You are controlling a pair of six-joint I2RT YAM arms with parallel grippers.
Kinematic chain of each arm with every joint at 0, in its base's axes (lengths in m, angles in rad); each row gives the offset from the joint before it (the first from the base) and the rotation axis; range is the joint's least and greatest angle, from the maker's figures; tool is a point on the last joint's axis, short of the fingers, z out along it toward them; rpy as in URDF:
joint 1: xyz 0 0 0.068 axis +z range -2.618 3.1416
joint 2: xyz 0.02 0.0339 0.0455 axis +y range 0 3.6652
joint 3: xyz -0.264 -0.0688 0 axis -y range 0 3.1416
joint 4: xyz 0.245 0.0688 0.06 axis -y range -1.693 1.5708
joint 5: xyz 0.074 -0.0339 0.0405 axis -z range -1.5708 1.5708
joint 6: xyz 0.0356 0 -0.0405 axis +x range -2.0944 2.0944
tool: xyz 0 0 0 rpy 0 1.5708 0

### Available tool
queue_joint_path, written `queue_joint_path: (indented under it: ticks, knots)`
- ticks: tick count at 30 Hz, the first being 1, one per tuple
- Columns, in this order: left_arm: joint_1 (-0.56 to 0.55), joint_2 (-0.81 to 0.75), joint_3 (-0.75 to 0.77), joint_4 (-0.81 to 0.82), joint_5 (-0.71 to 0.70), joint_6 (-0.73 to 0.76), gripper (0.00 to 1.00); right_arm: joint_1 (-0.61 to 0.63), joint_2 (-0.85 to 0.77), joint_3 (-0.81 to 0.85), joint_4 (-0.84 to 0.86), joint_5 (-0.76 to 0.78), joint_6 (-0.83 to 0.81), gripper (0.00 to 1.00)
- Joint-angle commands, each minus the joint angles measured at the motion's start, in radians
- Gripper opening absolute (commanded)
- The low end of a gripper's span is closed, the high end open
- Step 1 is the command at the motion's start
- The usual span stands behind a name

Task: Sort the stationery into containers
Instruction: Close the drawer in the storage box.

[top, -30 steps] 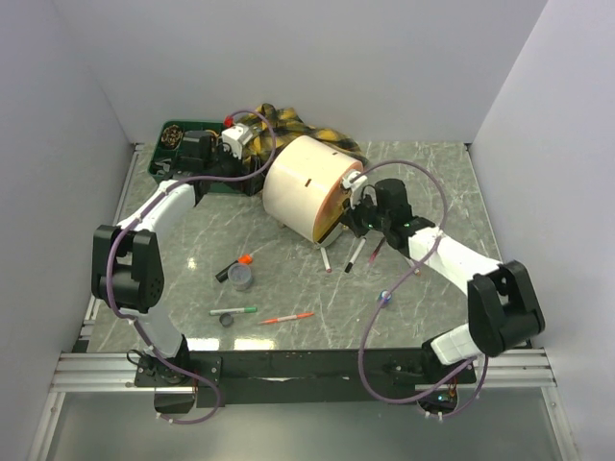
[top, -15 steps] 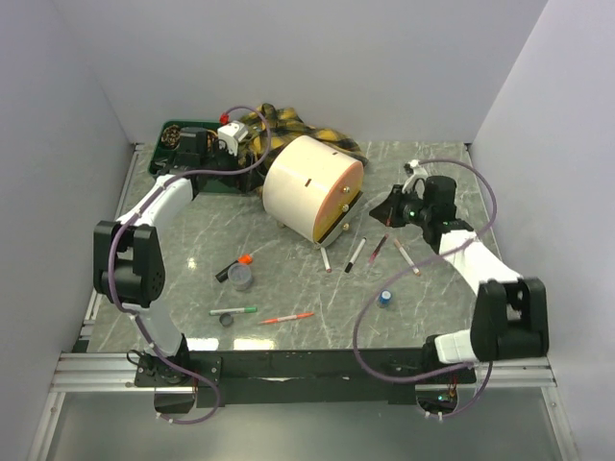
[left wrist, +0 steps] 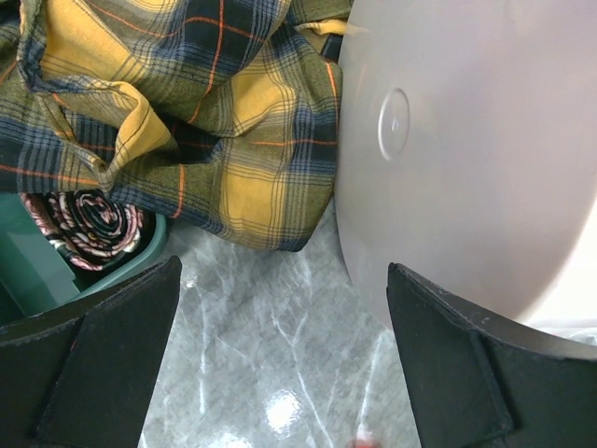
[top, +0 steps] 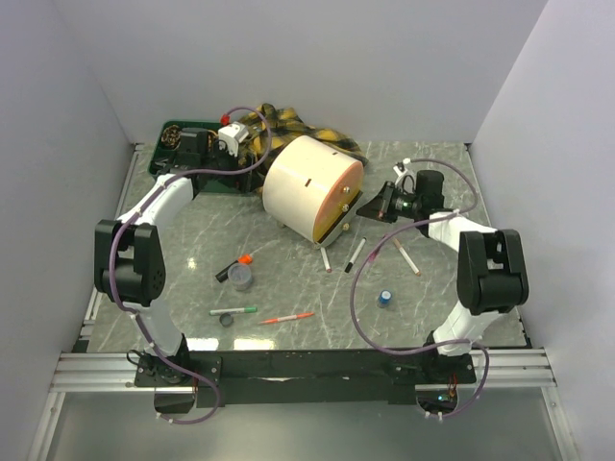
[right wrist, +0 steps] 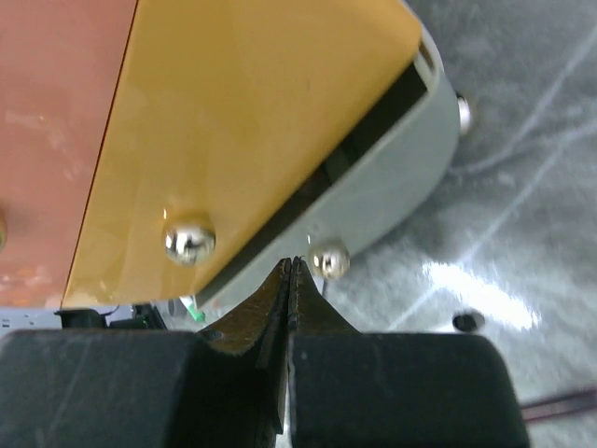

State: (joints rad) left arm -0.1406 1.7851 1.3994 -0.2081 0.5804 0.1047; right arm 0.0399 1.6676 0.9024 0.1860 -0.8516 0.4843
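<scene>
The cream drum (top: pixel 306 184) lies on its side, its orange inner tray (top: pixel 348 204) facing right. My right gripper (top: pixel 373 205) is shut and empty, its tips at the tray's lower rim (right wrist: pixel 392 187) in the right wrist view (right wrist: pixel 292 264). My left gripper (top: pixel 248 152) is open and empty between the plaid cloth (left wrist: pixel 187 140) and the drum's side (left wrist: pixel 466 140); its midpoint is over bare table (left wrist: pixel 280 373). The dark green tray (top: pixel 176 142) is at the back left. A black highlighter with orange cap (top: pixel 233 266), a grey tape roll (top: pixel 241 279) and several pens (top: pixel 356 254) lie loose.
A green pen (top: pixel 235 311), a small roll (top: pixel 225 319) and a red pen (top: pixel 286 317) lie near the front. A small blue item (top: pixel 385 298) lies front right. The plaid cloth (top: pixel 288 123) is heaped behind the drum. A patterned roll (left wrist: pixel 89 224) sits in the green tray.
My right gripper pulled back right from the drum's open face, then came back close to the orange tray, with the arm folded nearer the drum. The left arm barely shifted.
</scene>
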Motion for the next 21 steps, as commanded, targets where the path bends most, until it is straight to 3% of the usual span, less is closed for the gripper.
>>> queue_joint_path:
  ticks: [1,21]
  knots:
    - [0.001,-0.006,0.024,0.001,-0.004,0.029,0.97,0.029,0.050,0.070,0.066,-0.026,0.039,0.00]
    - [0.004,0.025,0.049,0.009,0.007,0.020,0.98,0.115,0.139,0.139,0.049,0.017,0.022,0.00]
